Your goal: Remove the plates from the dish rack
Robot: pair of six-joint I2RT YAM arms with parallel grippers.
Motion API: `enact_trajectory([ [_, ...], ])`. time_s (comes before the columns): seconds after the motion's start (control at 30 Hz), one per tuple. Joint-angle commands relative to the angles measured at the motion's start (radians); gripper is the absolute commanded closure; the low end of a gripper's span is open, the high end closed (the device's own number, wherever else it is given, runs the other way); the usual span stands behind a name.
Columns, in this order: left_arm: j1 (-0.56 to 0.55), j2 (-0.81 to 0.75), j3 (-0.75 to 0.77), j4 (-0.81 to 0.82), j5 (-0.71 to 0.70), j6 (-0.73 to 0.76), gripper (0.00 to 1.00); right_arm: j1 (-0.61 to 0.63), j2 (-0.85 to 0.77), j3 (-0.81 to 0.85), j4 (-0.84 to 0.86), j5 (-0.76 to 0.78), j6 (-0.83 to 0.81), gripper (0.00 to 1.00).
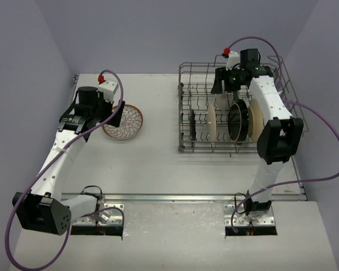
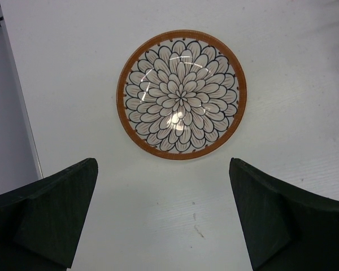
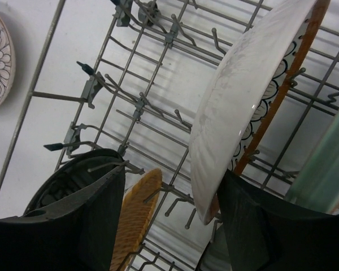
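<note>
A brown-rimmed plate with a white petal pattern (image 1: 124, 122) lies flat on the table; it also shows in the left wrist view (image 2: 181, 94). My left gripper (image 1: 116, 116) hovers by its far left edge, open and empty (image 2: 166, 212). The grey wire dish rack (image 1: 226, 151) holds upright plates: a small dark one (image 1: 192, 125), a cream one (image 1: 211, 124), a black one (image 1: 237, 121), another cream one (image 1: 255, 119). My right gripper (image 1: 221, 86) is open above the rack's far part. In the right wrist view it (image 3: 175, 223) straddles a cream brown-rimmed plate (image 3: 243, 96) and an orange-brown plate (image 3: 135, 220), gripping neither.
A pale green plate (image 3: 327, 164) stands at the right finger's side. Rack tines (image 3: 141, 107) stick up under the right gripper. Purple walls close in the table at the back and sides. Cables loop over both arms.
</note>
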Motion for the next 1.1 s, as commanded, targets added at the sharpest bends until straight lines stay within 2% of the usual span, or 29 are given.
enact_trajectory([
  [0.0,-0.019,-0.003,0.028,0.002,0.002,-0.025,0.00,-0.002,0.034,0.052,0.007,-0.048,-0.056,0.38],
  [0.13,-0.030,-0.010,0.018,-0.002,0.004,-0.033,0.00,-0.013,0.061,0.058,0.007,-0.091,-0.059,0.45],
  [0.43,-0.030,-0.034,-0.016,-0.004,0.043,-0.041,0.00,-0.091,0.064,0.052,0.004,-0.220,0.035,0.94],
  [0.5,-0.030,-0.038,-0.014,0.003,0.044,-0.041,0.00,-0.097,0.046,0.048,0.004,-0.242,0.040,0.99],
  [0.77,-0.030,-0.023,0.034,-0.007,0.094,-0.067,0.00,-0.125,-0.022,0.085,0.002,-0.401,0.093,1.00],
  [0.93,-0.030,-0.022,0.035,0.002,0.048,-0.062,0.00,-0.139,-0.051,0.166,-0.004,-0.500,0.134,1.00],
  [1.07,-0.030,-0.026,0.031,0.009,0.024,-0.074,0.00,-0.140,-0.069,0.236,-0.024,-0.502,0.112,1.00],
])
